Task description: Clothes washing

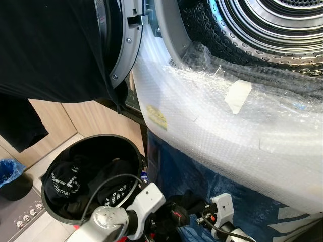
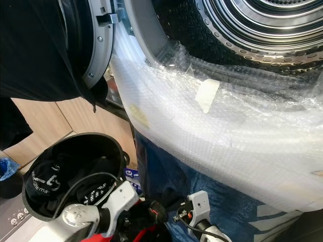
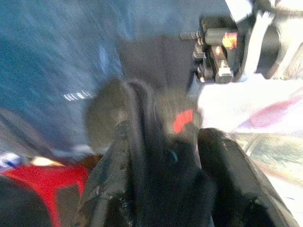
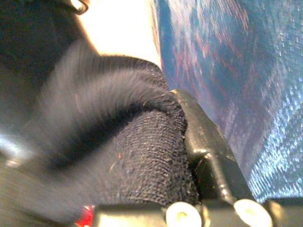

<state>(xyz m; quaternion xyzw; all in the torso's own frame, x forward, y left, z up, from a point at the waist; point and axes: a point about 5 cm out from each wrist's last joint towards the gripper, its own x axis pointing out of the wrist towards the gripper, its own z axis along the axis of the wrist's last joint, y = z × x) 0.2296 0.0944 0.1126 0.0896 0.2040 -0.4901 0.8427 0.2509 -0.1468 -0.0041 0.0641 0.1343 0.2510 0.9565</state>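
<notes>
Front-loading washing machine with perforated steel drum (image 1: 272,25) stands open at upper right; its front is wrapped in clear bubble-wrap sheeting (image 1: 217,131), with a strip of pale tape (image 1: 237,96) stuck near the rim. The grey-rimmed round door (image 1: 123,45) swings out to the left, and a black garment (image 1: 50,45) hangs over it. Below the wrap, a blue woven fabric cover (image 1: 176,171) hangs down the machine's front. On the floor at lower left sits a round black laundry basket (image 1: 128,148) holding dark clothing with white print (image 1: 68,184). Both silver arms meet low in the head views, just beside the basket and against the blue cover. The left gripper (image 3: 161,156) has its two black fingers pressed onto a fold of black cloth (image 3: 142,109), blurred. The right gripper (image 4: 189,156) pinches a bunched black knit fabric (image 4: 137,161) against its finger, blue cover close behind.
</notes>
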